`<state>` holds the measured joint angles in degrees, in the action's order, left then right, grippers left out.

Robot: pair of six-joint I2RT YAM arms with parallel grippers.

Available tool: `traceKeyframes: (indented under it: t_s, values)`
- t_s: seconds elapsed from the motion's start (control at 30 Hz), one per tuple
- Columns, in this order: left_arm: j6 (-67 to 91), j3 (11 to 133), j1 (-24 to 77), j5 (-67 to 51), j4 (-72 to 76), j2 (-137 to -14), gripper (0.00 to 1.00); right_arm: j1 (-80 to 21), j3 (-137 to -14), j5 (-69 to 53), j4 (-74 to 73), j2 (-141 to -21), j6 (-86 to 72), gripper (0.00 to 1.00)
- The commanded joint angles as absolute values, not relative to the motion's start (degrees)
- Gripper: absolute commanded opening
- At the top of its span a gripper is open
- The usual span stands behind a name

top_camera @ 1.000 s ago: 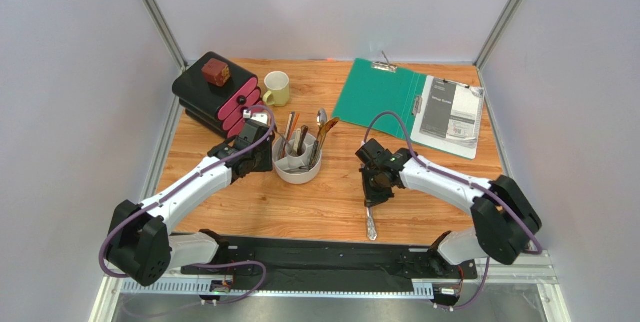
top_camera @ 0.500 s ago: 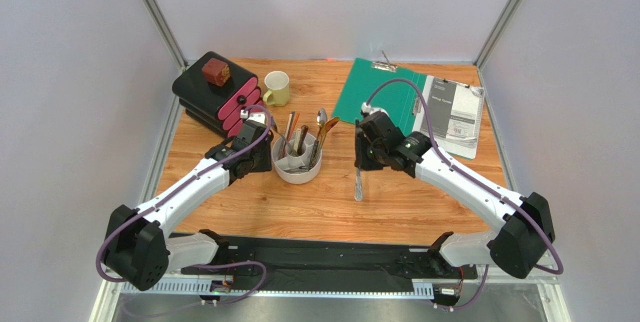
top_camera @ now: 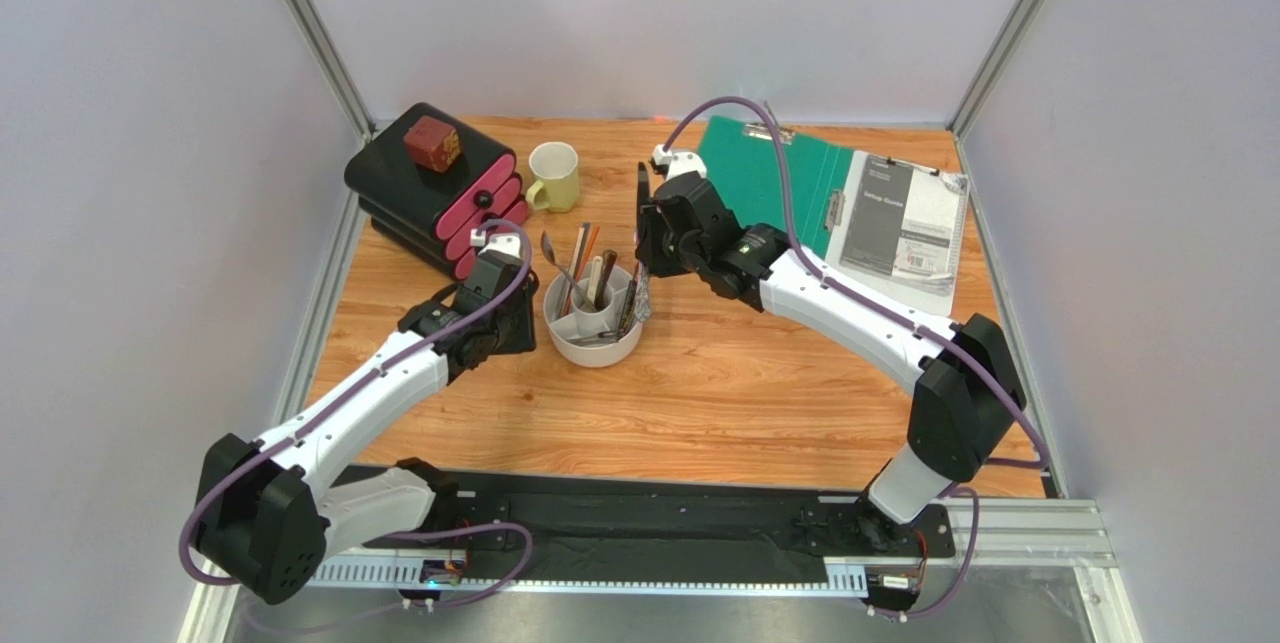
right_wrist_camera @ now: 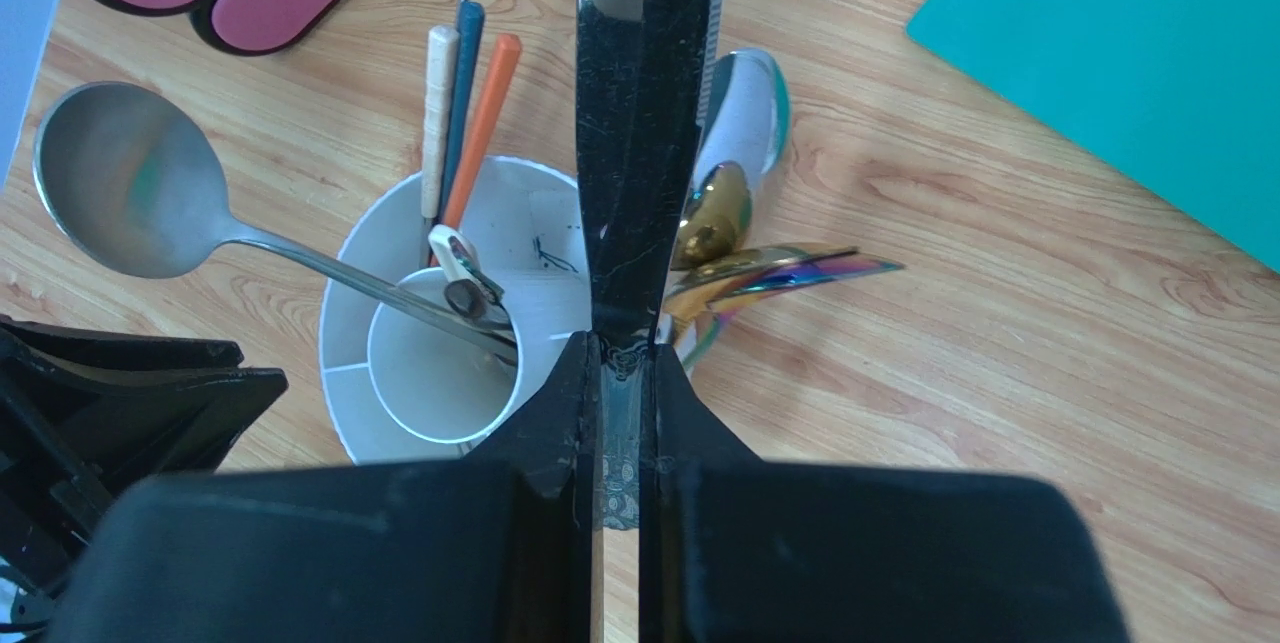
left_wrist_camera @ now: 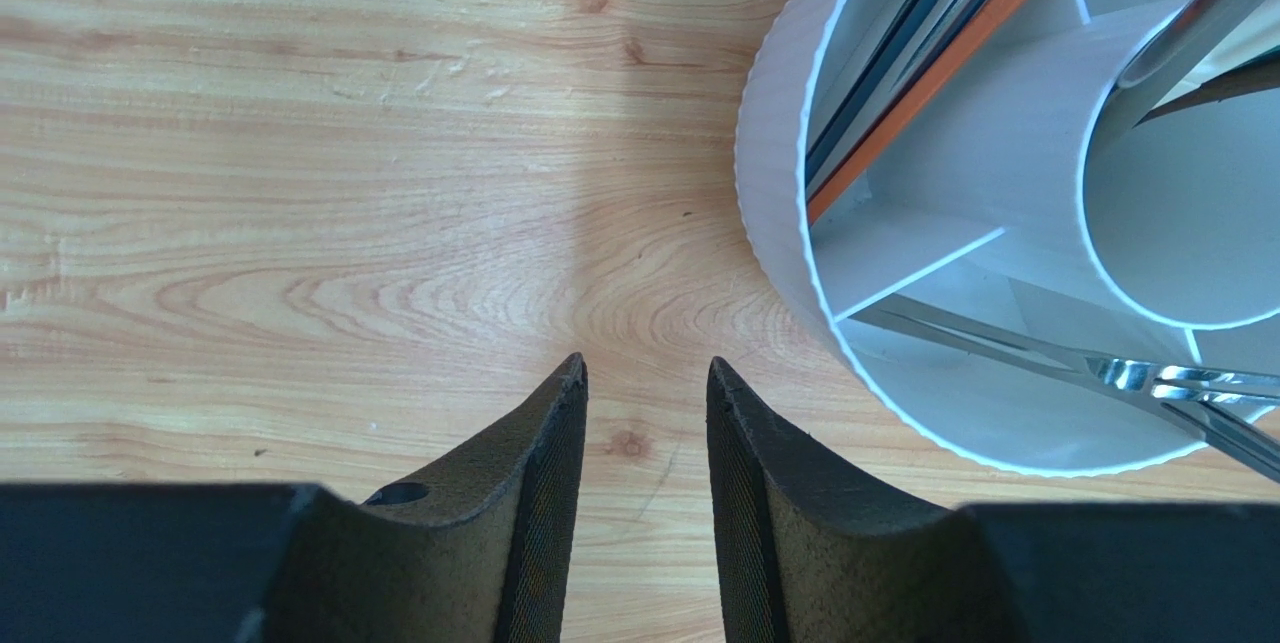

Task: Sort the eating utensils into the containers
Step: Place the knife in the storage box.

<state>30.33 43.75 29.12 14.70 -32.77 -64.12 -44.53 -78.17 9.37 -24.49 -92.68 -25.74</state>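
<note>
Holder [left_wrist_camera: 769, 208]: round, white, ribbed.

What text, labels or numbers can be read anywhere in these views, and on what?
No text is readable in any view.
Grey booklet on the green clipboard: dark printed lines, too small and blurred to read.
White holder, inner wall: a few small dark marks in the right wrist view, not legible as text.
</note>
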Motion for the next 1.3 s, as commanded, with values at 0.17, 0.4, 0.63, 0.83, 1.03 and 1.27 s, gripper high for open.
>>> traceKeyframes:
  t_s: [0.17, 0.4, 0.63, 0.83, 1.03, 1.27]
  values:
    - [30.1, 43.5, 29.2, 15.9, -32.9, -63.3, 0.41, -48.0, -84.0, 13.4, -16.5, -95.8, -25.1, 0.0]
    - [29.0, 43.8, 29.2, 16.1, -33.0, -63.1, 0.41, -49.3, -83.2, 16.5, -14.9, -98.1, -24.9, 0.0]
    - [28.4, 43.6, 29.1, 15.7, -33.3, -63.0, 0.41, -51.2, -72.5, 19.7, -8.4, -94.8, -25.8, 0.0]
    - [28.4, 44.6, 29.2, 14.8, -33.1, -64.3, 0.41, -53.3, -65.7, 23.0, -4.7, -92.1, -27.5, 0.0]
    - [28.3, 45.7, 29.1, 14.6, -32.3, -65.7, 0.41, -54.0, -63.5, 21.7, -5.3, -89.3, -27.5, 0.0]
    - [27.2, 47.5, 29.1, 17.3, -32.9, -65.2, 0.4, -53.8, -63.5, 21.2, -10.2, -88.2, -27.9, 0.33]
